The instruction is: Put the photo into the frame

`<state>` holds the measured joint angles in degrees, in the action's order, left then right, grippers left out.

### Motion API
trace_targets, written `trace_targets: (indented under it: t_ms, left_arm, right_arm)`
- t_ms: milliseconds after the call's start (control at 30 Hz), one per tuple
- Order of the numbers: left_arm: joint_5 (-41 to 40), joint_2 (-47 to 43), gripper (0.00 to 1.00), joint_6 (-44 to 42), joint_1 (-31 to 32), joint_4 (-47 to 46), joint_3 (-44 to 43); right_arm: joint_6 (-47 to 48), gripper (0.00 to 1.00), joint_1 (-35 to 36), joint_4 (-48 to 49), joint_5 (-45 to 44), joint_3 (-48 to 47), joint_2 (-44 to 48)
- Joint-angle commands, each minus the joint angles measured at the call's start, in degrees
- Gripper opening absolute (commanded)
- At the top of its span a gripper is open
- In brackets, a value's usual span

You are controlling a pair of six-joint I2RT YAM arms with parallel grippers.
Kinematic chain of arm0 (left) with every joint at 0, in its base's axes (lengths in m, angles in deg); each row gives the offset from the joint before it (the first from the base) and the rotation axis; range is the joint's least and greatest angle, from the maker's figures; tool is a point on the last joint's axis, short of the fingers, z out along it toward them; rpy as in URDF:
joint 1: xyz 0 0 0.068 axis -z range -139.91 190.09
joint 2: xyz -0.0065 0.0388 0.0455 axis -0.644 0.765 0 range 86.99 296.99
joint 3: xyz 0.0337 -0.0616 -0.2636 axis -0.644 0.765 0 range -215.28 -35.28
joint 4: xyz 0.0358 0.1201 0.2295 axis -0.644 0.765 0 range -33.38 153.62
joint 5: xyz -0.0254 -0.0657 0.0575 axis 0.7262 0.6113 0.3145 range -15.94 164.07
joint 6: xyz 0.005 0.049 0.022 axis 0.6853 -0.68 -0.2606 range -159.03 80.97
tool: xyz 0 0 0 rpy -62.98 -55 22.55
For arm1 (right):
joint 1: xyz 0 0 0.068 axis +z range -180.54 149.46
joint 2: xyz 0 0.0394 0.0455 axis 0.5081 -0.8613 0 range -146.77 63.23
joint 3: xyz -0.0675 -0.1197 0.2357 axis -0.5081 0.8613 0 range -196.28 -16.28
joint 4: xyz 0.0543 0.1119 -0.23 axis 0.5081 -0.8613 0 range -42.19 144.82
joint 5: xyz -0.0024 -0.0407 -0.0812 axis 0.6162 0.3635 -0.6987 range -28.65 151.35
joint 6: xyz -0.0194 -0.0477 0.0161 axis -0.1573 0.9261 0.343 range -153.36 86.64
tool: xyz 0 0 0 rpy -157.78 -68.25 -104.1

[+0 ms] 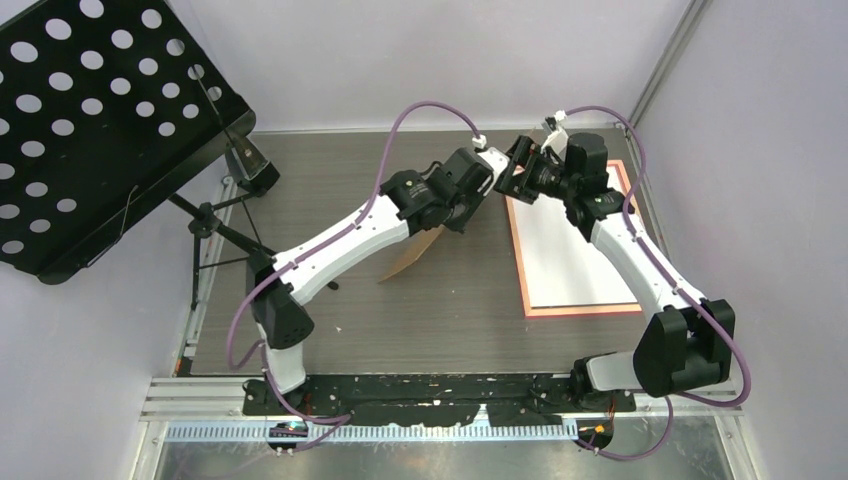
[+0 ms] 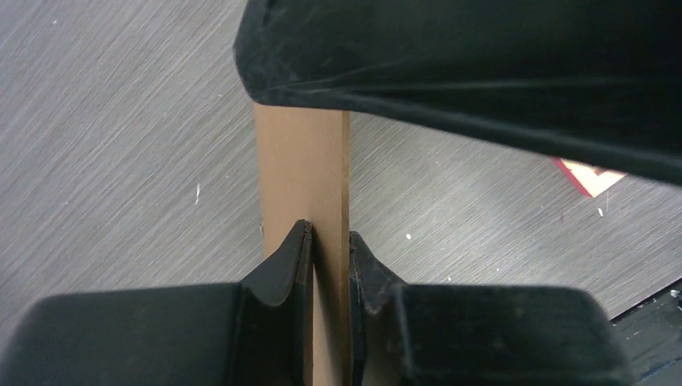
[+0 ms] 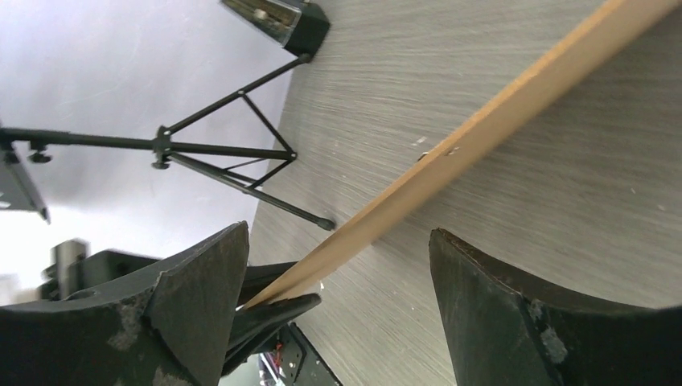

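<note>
The pink-orange frame [image 1: 580, 311] lies flat at the right of the table. A white sheet [image 1: 570, 250] fills it, seemingly the photo with its white back up; the printed side is hidden. My left gripper [image 1: 462, 205] [image 2: 330, 233] is shut on the plain brown backing board [image 1: 412, 257] [image 2: 301, 169] and holds it on edge, tilted, left of the frame. My right gripper [image 1: 512, 172] [image 3: 338, 233] is open at the frame's far-left corner. The board's edge [image 3: 482, 121] passes between its fingers without touching them. A frame corner [image 2: 591, 177] shows in the left wrist view.
A black perforated music stand [image 1: 90, 130] on a tripod [image 1: 225, 225] [image 3: 225, 153] stands at the far left, its legs reaching onto the table's left edge. White walls close the back and right sides. The two grippers are close together.
</note>
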<state>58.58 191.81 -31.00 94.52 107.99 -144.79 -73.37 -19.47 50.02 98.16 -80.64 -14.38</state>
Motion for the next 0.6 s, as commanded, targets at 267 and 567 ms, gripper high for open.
trace_targets:
  t_ms: [267, 567]
  left_arm:
    - [2.84, 2.28, 0.62, 3.00, 3.69, -1.04, -3.59]
    - [5.15, 0.19, 0.79, 3.98, 4.26, -0.68, -3.33]
  right_arm:
    - [-1.14, 0.84, -0.53, -1.70, -5.32, 2.40, 0.08]
    - [-1.12, 0.76, -1.80, -0.22, -7.24, 5.21, 0.94]
